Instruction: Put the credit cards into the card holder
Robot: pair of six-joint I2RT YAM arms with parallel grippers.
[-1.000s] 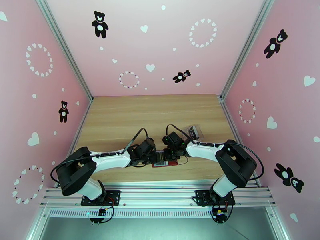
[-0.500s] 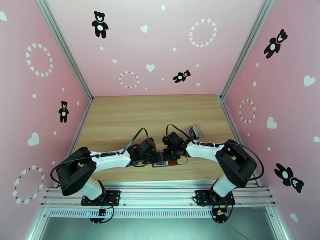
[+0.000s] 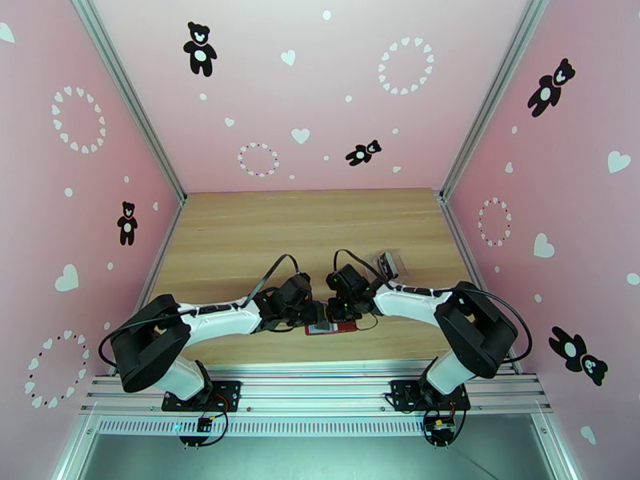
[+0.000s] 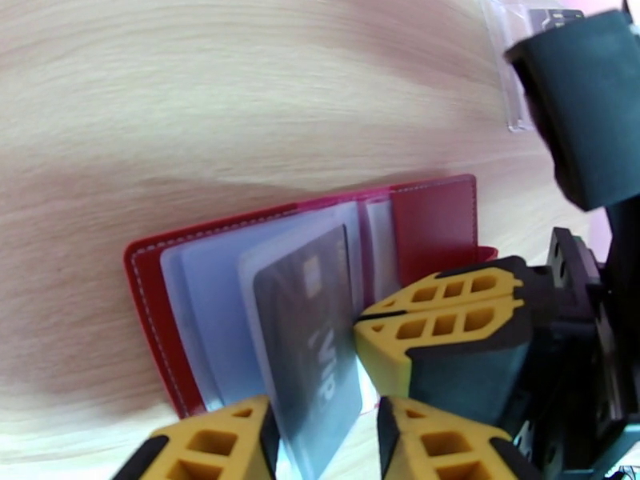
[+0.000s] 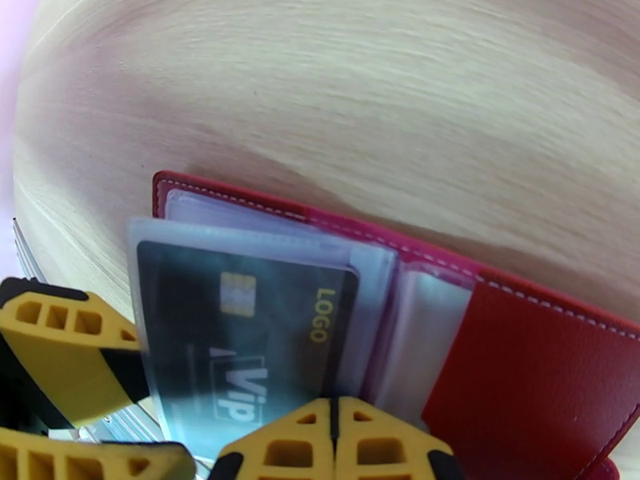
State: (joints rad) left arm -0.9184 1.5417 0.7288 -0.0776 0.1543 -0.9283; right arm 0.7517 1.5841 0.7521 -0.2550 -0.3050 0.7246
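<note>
Grey card in the card holder touches the closed right hand.

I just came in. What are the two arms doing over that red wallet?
Both arms work on the wallet, which lies open on the table. A grey card sits in one clear sleeve. That sleeve stands between the left tool's fingers; whether they pinch it is unclear. The right tool is shut, its tip at the sleeves near the spine. A clear pouch lies apart.
</note>
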